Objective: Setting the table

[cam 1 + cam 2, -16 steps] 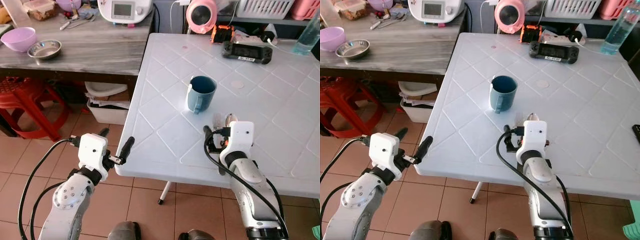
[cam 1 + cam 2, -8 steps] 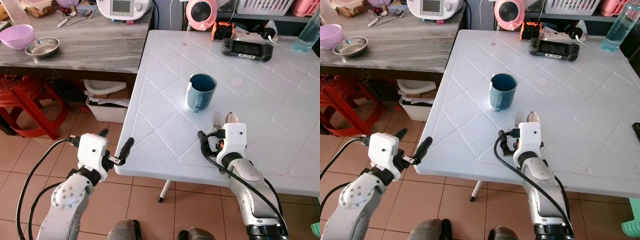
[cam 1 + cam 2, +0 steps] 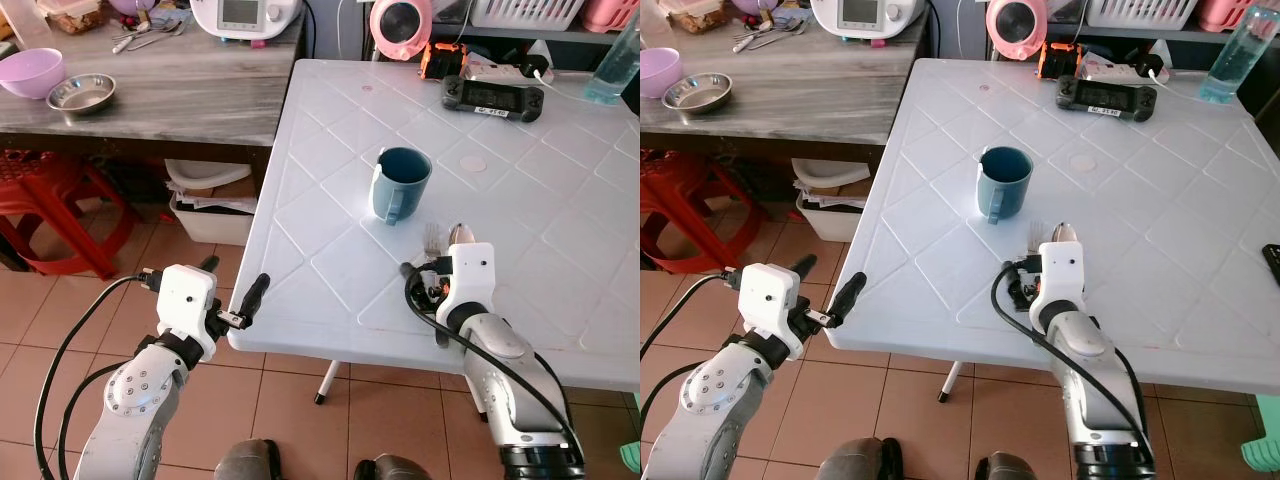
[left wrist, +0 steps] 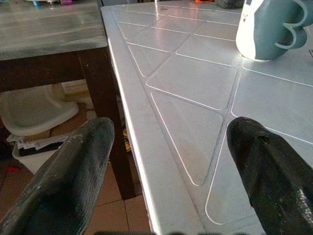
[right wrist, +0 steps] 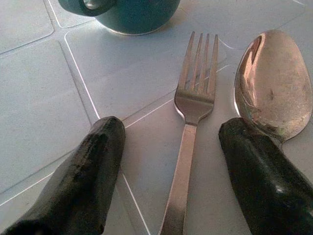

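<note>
I am holding my right end effector (image 5: 168, 166) low over the white bench (image 3: 330, 150), close to its near edge, with both black fingers spread and nothing between them. A fork (image 5: 191, 127) is lying flat between those fingers, and a spoon (image 5: 273, 81) is lying just beside it, bowl up, partly under one fingertip. Both are pointing toward the blue mug (image 3: 401, 184), which is standing upright a little farther in from the near edge, its handle turned toward me. I am reading this as a place setting taking shape: cutlery side by side in front of the mug, where a seated person could reach them. From the head views the mug's inside is looking dark, and I cannot tell whether anything is in it.

My left end effector (image 3: 228, 300) is hovering off the bench's near left corner, fingers apart and gripping nothing, keeping clear of the work.

On the grey bench to the left, a purple bowl (image 3: 29, 72) and a steel bowl (image 3: 80, 91) are sitting near each other, both apparently empty.
</note>
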`<state>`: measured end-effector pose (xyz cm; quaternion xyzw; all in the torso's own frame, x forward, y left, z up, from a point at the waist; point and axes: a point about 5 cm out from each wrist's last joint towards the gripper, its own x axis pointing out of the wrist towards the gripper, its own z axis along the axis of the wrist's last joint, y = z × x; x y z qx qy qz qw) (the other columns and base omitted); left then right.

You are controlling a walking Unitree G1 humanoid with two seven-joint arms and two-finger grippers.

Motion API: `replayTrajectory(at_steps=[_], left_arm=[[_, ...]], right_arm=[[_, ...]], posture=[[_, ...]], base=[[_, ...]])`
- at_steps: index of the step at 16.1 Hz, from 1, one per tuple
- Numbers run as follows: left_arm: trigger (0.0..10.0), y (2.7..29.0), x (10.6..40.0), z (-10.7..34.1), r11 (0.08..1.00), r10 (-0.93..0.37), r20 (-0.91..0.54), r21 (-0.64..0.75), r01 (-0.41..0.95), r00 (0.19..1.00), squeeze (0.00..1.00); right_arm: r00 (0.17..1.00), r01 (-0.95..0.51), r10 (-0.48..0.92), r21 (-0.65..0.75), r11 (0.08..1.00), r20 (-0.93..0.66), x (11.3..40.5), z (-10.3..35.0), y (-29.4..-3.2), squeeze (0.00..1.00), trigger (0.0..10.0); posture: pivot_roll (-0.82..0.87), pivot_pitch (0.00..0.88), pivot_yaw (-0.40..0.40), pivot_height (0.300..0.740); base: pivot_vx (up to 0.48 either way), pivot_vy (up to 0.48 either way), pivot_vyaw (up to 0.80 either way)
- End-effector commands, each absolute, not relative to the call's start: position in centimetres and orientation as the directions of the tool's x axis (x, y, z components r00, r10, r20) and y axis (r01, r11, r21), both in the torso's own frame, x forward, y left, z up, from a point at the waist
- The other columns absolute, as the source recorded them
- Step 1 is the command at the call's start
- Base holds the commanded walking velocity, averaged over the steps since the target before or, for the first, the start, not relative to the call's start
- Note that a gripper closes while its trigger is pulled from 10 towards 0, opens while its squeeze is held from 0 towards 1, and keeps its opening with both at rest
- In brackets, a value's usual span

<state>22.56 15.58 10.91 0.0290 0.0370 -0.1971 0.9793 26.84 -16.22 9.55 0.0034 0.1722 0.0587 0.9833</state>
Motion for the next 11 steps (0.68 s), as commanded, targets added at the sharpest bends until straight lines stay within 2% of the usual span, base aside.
replayTrajectory(at_steps=[1,11], left_arm=[[10.0,15.4,22.6,11.1,0.914,-0.399,-0.086,0.042,0.404,0.913,0.0],[10.0,15.1,22.3,10.8,0.903,-0.422,-0.112,0.034,0.428,0.9,0.0]], right_arm=[[0.889,-0.13,0.151,0.078,0.988,-0.433,26.2,7.8,-16.0,0.0,0.0],[0.826,-0.165,0.222,0.154,0.974,-0.518,25.9,6.7,-16.3,0.0,0.0]], posture=[[0.07,0.106,0.018,0.74],[0.07,0.111,0.017,0.74]], base=[[0.0,0.0,0.0],[0.0,0.0,0.0]])
